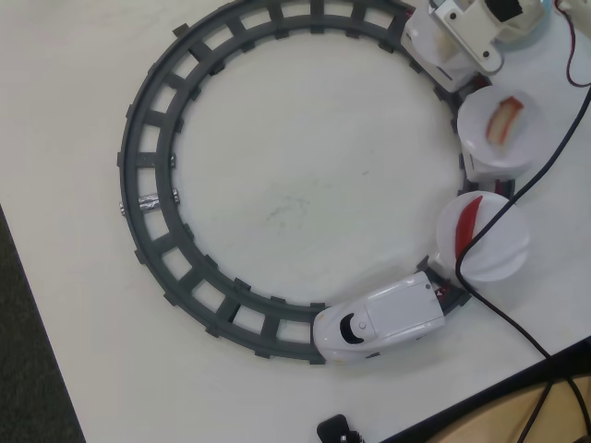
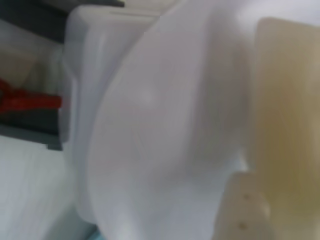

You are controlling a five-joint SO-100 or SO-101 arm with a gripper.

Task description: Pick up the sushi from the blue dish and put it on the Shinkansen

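Gripper [image 1: 459,41] low over rearmost car of Shinkansen [image 1: 383,323], top right overhead; jaw state unreadable. Wrist view blurred: white plate [image 2: 150,130] close beneath. Cream sushi not identifiable; placement seemingly underway, release unconfirmed. Blue dish barely visible.

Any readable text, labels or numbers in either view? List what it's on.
None readable in either view.
Train: only a black nose window, no lettering.
Track: plain grey.
Plates: unmarked.
Wrist view: too blurred to show any print.
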